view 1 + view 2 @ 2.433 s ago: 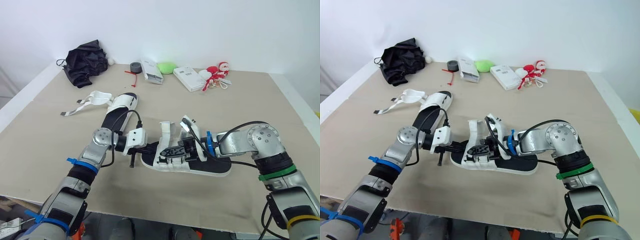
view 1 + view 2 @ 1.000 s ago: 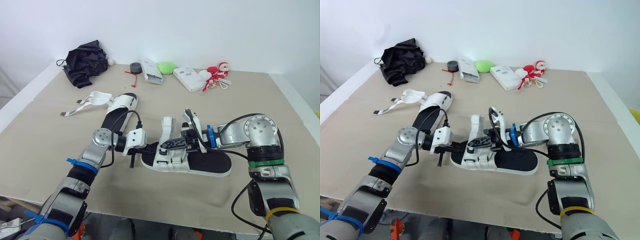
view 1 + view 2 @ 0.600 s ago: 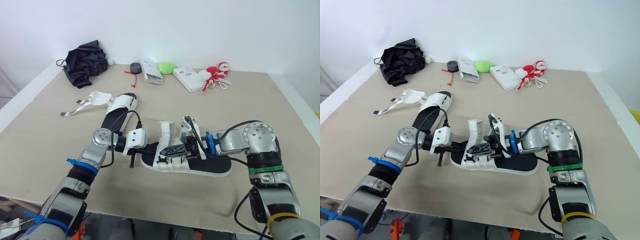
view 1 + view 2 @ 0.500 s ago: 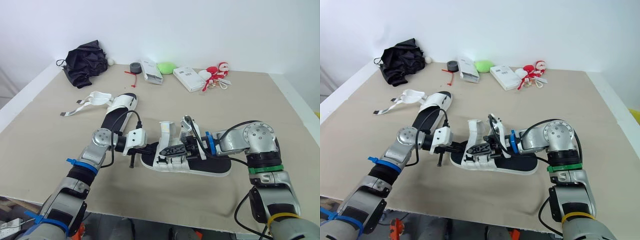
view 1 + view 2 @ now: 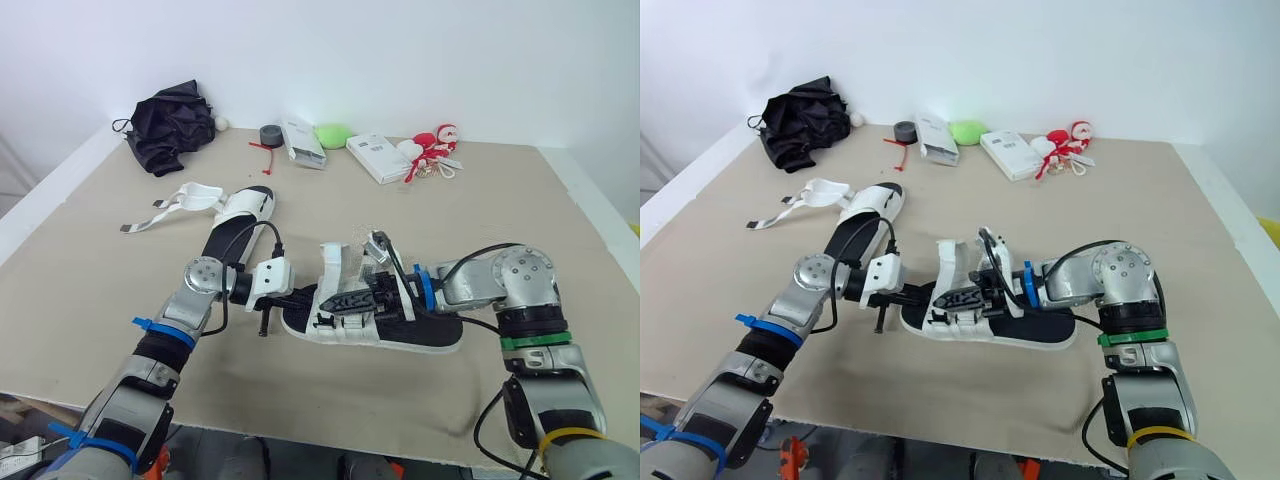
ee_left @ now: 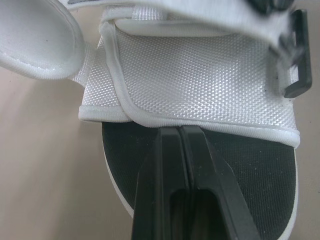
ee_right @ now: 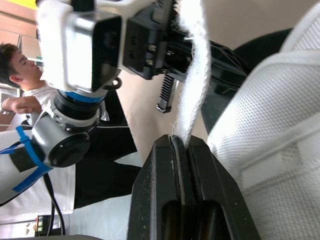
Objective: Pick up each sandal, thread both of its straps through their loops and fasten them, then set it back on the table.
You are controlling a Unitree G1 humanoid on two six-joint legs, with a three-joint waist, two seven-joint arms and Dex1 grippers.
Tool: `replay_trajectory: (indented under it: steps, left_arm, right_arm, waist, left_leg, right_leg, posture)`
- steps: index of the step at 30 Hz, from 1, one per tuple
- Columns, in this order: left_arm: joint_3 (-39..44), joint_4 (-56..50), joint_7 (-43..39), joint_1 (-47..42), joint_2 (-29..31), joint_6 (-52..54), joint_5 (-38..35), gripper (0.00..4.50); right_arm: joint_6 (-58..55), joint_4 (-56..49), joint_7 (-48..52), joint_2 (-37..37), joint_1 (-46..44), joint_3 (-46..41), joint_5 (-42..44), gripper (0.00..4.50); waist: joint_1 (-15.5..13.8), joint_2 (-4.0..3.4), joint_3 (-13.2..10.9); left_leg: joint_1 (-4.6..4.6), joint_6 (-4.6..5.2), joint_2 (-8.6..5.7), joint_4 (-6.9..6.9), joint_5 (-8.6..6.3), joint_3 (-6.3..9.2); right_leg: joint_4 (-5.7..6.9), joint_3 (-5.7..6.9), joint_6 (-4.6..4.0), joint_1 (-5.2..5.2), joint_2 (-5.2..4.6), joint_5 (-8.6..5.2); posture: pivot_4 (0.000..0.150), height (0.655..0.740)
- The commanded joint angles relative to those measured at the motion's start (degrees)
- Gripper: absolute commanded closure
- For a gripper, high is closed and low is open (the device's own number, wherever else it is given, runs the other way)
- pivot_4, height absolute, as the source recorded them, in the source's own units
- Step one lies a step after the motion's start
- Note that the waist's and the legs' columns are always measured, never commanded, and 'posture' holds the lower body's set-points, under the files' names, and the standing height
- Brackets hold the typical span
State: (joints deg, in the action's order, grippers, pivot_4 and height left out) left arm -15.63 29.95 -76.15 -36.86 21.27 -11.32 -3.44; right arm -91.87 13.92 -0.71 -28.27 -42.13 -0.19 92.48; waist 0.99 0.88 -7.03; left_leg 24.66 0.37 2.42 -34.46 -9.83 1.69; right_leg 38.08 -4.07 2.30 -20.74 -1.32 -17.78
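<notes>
Two sandals noted on the table (image 5: 90,270). Found near sandal (image 5: 432,330) lying flat between the grippers. Saw left gripper (image 6: 181,134) pressed together, tips against its toe band. Saw right gripper (image 7: 181,142) pinching a white strap (image 7: 192,75) above its middle. Spotted far sandal (image 5: 240,212) well apart, beyond the left arm.

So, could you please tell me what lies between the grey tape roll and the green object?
A white box lies between them, as the left eye view shows.
</notes>
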Motion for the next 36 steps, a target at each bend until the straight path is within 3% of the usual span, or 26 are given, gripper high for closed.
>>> replay_trajectory:
  steps: [1,15,32,36]
  left_arm:
    - [-7.0,3.9,-2.4,5.6,-0.1,2.6,4.8,4.50]
    - [-7.0,4.1,-2.3,5.5,-0.1,2.6,4.9,4.50]
    - [-6.8,4.4,-2.1,5.5,-0.1,2.8,5.1,4.50]
    - [-6.8,4.5,-2.1,5.4,-0.1,2.8,5.1,4.50]
  right_arm:
    - [-0.2,-0.6,-1.0,0.0,-0.1,0.0,-0.1,4.47]
    - [-0.6,-2.3,-2.5,0.2,2.7,2.0,-2.5,4.47]
    - [0.2,-10.7,-4.0,0.1,7.7,7.6,3.3,4.47]
    - [-0.1,-12.5,-3.7,-0.4,6.4,8.3,-0.5,4.47]
  waist:
    - [0.0,0.00,0.0]
    - [0.0,0.01,0.0]
    - [0.0,0.06,0.2]
    - [0.1,0.01,0.3]
  left_leg:
    - [0.00,0.00,0.00,0.00,0.00,0.00]
    - [-0.01,0.02,0.01,0.00,-0.02,0.02]
    - [-0.39,0.02,0.02,0.03,-0.31,0.06]
    - [-0.42,0.01,0.02,0.03,-0.32,0.06]
  right_leg:
    - [0.00,0.00,0.00,0.00,0.00,0.00]
    - [0.00,0.02,0.00,0.02,0.01,-0.01]
    - [-0.03,0.05,-0.07,0.49,0.01,-0.32]
    - [-0.03,0.05,-0.08,0.49,0.01,-0.33]
  posture:
    - [0.150,0.7322]
    - [0.150,0.7322]
    - [0.150,0.7322]
    - [0.150,0.7322]
